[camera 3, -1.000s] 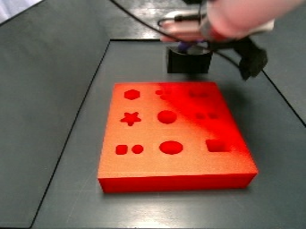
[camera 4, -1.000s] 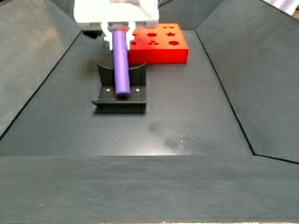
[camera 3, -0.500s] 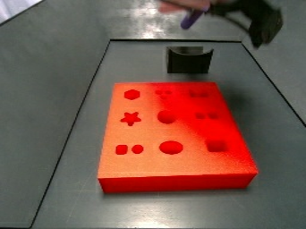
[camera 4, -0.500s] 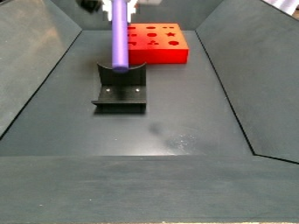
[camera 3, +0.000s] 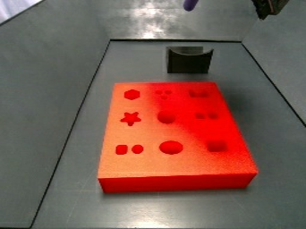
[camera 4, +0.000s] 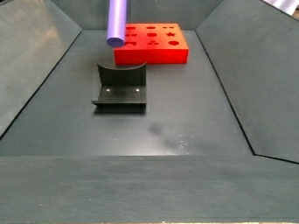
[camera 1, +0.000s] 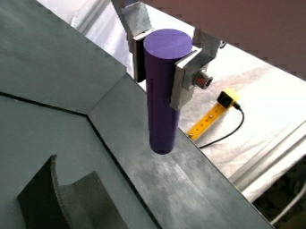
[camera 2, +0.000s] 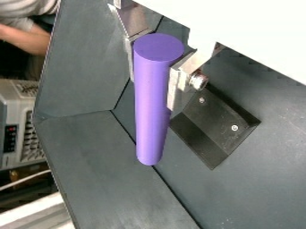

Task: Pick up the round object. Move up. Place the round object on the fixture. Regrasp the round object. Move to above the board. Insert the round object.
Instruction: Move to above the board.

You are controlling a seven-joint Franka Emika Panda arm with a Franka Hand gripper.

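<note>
While the arm stood high above the floor, the scene read as follows.

Gripper: the gripper was clamped on the upper end of the purple peg; in both wrist views the silver finger plates pressed against its sides near the top, and the rest of the peg hung free below them.

Peg: it hung at a slant, its lower round end clear of everything. In a side view only its lower length showed, coming down from the top edge of the picture, above and behind the fixture and not touching it. In a side view just its tip showed at the upper edge.

Fixture: the dark block with the curved notch stood on the dark floor just beyond the far edge of the board, empty. A corner of it showed in a wrist view.

Board: the orange-red slab lay flat, its darker cut-outs (hexagon, star, circles, squares) all unfilled.

Other: a yellow strip-like item lay on the pale surface beyond the floor's edge; I could not tell what it was.
</note>
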